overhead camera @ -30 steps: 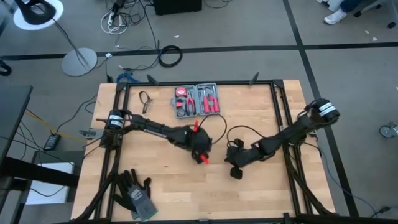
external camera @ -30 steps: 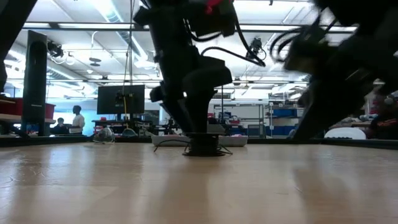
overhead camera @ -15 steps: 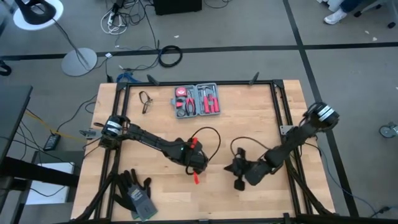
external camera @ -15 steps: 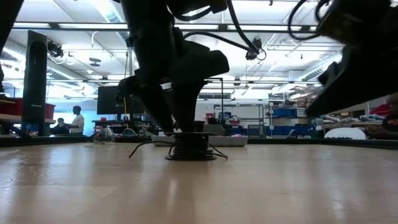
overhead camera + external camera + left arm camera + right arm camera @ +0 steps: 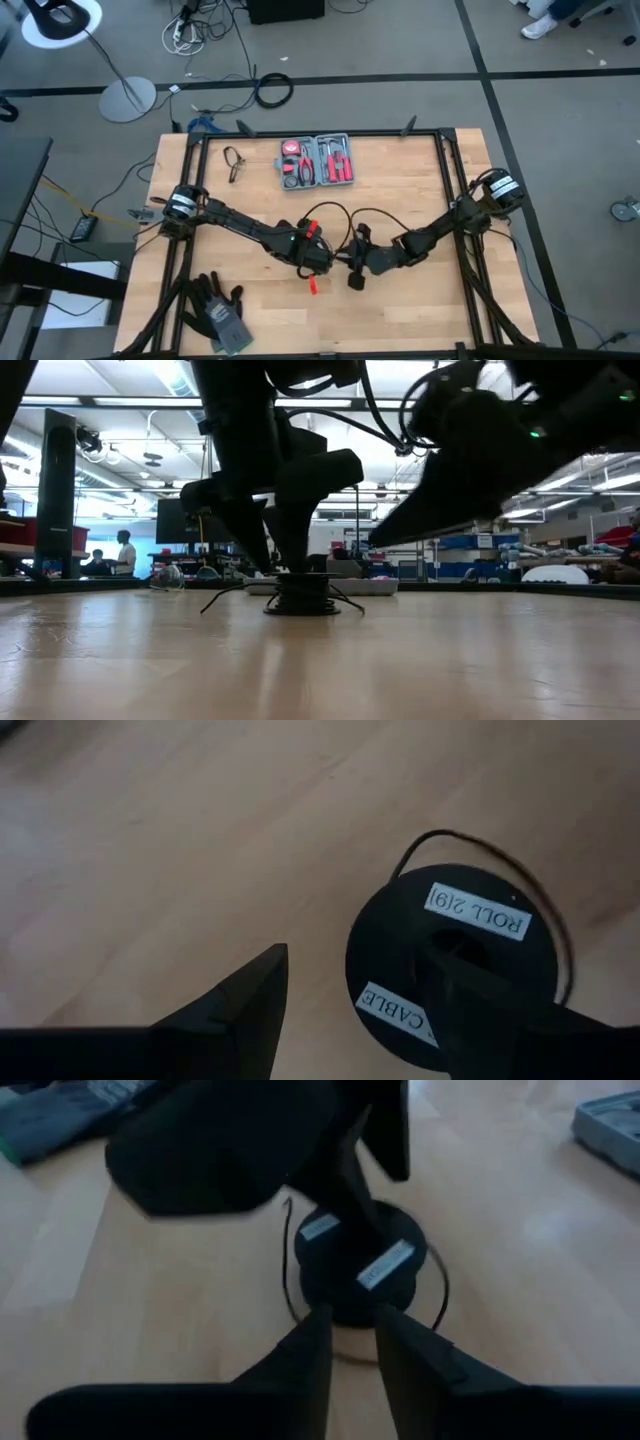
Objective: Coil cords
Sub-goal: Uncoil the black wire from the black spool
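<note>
Standing upright on the wooden table (image 5: pixel 420 170), the round black cord spool (image 5: pixel 450 970) sits below the spread left gripper (image 5: pixel 365 1010); the right gripper (image 5: pixel 352 1342), fingers narrowly parted and empty, points at it from just beside.

The pale wooden table (image 5: pixel 410 190) carried a red-and-grey tool kit (image 5: pixel 316 162), dark gloves (image 5: pixel 215 308), and a black cable spool (image 5: pixel 301 594).

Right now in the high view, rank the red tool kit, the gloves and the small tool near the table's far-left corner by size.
1. red tool kit
2. gloves, nearly as big; close call
3. small tool, clearly smallest
</note>
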### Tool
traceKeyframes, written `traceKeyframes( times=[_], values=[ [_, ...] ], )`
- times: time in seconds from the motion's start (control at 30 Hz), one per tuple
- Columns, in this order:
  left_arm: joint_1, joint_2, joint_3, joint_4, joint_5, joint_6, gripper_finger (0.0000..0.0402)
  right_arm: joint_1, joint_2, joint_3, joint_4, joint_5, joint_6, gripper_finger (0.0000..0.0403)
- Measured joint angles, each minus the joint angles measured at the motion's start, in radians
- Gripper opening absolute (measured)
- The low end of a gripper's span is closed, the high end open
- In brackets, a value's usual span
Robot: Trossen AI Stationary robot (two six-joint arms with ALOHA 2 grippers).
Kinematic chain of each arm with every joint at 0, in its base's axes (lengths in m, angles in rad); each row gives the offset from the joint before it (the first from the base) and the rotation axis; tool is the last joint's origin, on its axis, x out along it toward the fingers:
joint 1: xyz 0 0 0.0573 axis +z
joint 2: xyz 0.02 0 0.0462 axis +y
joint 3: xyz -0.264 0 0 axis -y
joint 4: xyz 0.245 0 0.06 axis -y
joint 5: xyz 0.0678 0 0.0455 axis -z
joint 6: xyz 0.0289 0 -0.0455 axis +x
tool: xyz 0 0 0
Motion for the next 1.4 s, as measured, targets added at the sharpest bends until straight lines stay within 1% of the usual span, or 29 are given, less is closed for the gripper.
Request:
traceKeyframes(
  times=[0.13, 0.27, 0.43, 0.6, 0.67, 0.77, 0.87, 1.0, 1.1, 1.2, 1.27, 1.4],
  values=[
    [-0.004, 0.0, 0.0, -0.047, -0.002, -0.031, 0.0222, -0.033, -0.001, 0.013, -0.001, -0.044, -0.039, 0.0109],
    [-0.037, 0.0, -0.002, -0.128, -0.056, -0.082, 0.0222, -0.055, -0.001, 0.013, -0.008, -0.062, -0.058, 0.0126],
    [-0.068, -0.002, -0.021, -0.139, -0.07, -0.111, 0.0222, -0.078, -0.001, 0.012, -0.013, -0.1, -0.067, 0.0139],
    [-0.081, -0.011, -0.074, -0.14, -0.052, -0.154, 0.0222, -0.096, -0.002, 0.012, -0.016, -0.149, -0.077, 0.0145],
    [-0.09, -0.033, -0.1, -0.133, -0.041, -0.164, 0.0222, -0.098, -0.002, 0.012, -0.017, -0.167, -0.084, 0.0146],
    [-0.107, -0.098, -0.174, -0.094, -0.028, -0.184, 0.0222, -0.098, -0.002, 0.012, -0.019, -0.17, -0.089, 0.0146],
    [-0.117, -0.194, -0.283, -0.019, -0.02, -0.212, 0.0222, -0.098, -0.002, 0.012, -0.018, -0.17, -0.11, 0.0146],
    [-0.107, -0.309, -0.472, 0.19, 0.009, -0.237, 0.0222, -0.113, -0.002, 0.012, 0.009, -0.173, -0.112, 0.0146],
    [-0.086, -0.368, -0.59, 0.356, 0.042, -0.239, 0.0222, -0.134, 0.009, 0.033, 0.046, -0.229, -0.137, 0.0146],
    [-0.066, -0.395, -0.64, 0.43, 0.071, -0.24, 0.0222, -0.157, 0.035, 0.089, 0.042, -0.273, -0.202, 0.0146],
    [-0.059, -0.4, -0.643, 0.426, 0.077, -0.228, 0.0222, -0.177, 0.058, 0.124, 0.027, -0.286, -0.239, 0.0145],
    [-0.046, -0.407, -0.643, 0.412, 0.08, -0.201, 0.0222, -0.235, 0.14, 0.213, 0.031, -0.347, -0.326, 0.0144]
  ],
)
